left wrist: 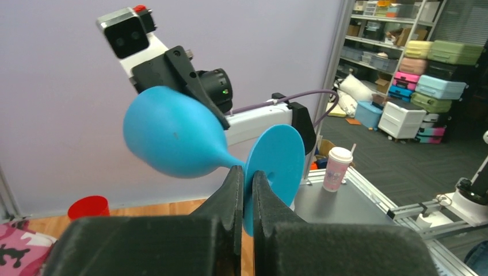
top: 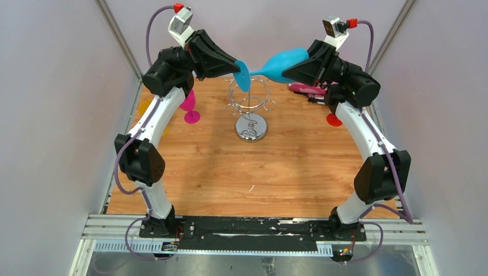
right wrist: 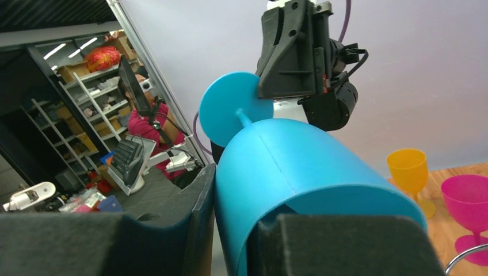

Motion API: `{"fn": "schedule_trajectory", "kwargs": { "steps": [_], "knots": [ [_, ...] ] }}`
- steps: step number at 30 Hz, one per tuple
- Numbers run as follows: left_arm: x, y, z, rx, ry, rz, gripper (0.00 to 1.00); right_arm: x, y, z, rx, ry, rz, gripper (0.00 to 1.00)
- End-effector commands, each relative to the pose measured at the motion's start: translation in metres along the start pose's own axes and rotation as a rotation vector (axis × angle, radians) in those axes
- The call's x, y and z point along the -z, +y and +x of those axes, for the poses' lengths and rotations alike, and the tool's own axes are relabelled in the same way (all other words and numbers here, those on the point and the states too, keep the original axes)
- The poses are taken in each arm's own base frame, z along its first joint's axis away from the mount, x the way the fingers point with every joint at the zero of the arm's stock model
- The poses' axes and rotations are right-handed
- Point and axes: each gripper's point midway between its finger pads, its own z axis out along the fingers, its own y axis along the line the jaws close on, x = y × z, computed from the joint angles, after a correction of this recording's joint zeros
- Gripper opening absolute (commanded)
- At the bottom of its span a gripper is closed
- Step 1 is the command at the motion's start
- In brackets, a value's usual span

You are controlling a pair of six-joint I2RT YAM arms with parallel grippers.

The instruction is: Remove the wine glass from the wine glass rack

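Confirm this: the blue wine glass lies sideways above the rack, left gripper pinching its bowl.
Wrong part: the left wrist view shows the left gripper pinching the blue wine glass by its round foot, not its bowl. It does lie sideways above the rack.

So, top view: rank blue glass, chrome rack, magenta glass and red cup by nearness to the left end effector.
1. blue glass, foot in the left end effector's grip.
2. chrome rack, just below it.
3. magenta glass, farther off to the left.
4. red cup, far right.
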Motion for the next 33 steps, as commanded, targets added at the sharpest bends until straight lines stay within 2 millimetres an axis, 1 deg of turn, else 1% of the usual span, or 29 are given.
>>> {"fn": "schedule_trajectory", "kwargs": {
  "steps": [1,7,10,11,12,16,18,20,22,24,27,30,32,33],
  "knots": [
    [0.01,0.008,0.006,-0.097,0.027,-0.008,0.0,-0.005,0.025,0.002,0.102,0.019,-0.061,0.15],
    [0.013,0.015,0.007,-0.089,0.027,-0.018,0.0,-0.004,0.021,0.002,0.087,0.014,-0.056,0.01],
    [0.013,0.014,0.006,-0.092,0.027,-0.018,0.06,-0.004,0.018,0.004,0.077,0.015,-0.052,0.0],
    [0.013,0.014,0.006,-0.092,0.026,-0.018,0.1,-0.004,0.017,0.004,0.075,0.015,-0.051,0.0],
    [0.013,0.013,0.006,-0.093,0.029,-0.019,0.16,-0.003,0.016,0.004,0.073,0.014,-0.05,0.0],
    [0.014,0.011,0.007,-0.108,0.043,-0.02,0.37,-0.003,0.016,0.004,0.075,0.013,-0.05,0.0],
    [0.016,0.012,0.008,-0.111,0.05,-0.025,0.5,-0.004,0.018,0.004,0.079,0.012,-0.052,0.0],
    [0.018,0.014,0.008,-0.11,0.05,-0.031,0.57,-0.004,0.019,0.004,0.08,0.012,-0.052,0.0],
    [0.02,0.017,0.008,-0.109,0.049,-0.037,0.61,-0.003,0.02,0.004,0.079,0.01,-0.052,0.0],
    [0.023,0.02,0.008,-0.105,0.045,-0.045,0.61,-0.003,0.019,0.005,0.078,0.011,-0.051,0.0],
    [0.028,0.025,0.006,-0.102,0.033,-0.061,0.59,-0.003,0.021,0.006,0.078,0.012,-0.051,0.0],
    [0.033,0.031,0.002,-0.105,0.018,-0.076,0.54,-0.002,0.021,0.007,0.076,0.011,-0.047,0.0],
    [0.037,0.036,-0.002,-0.095,0.008,-0.083,0.37,-0.002,0.023,0.008,0.078,0.012,-0.048,0.0],
    [0.038,0.038,-0.004,-0.085,0.004,-0.084,0.26,-0.002,0.025,0.009,0.081,0.014,-0.048,0.0]
  ]
}}
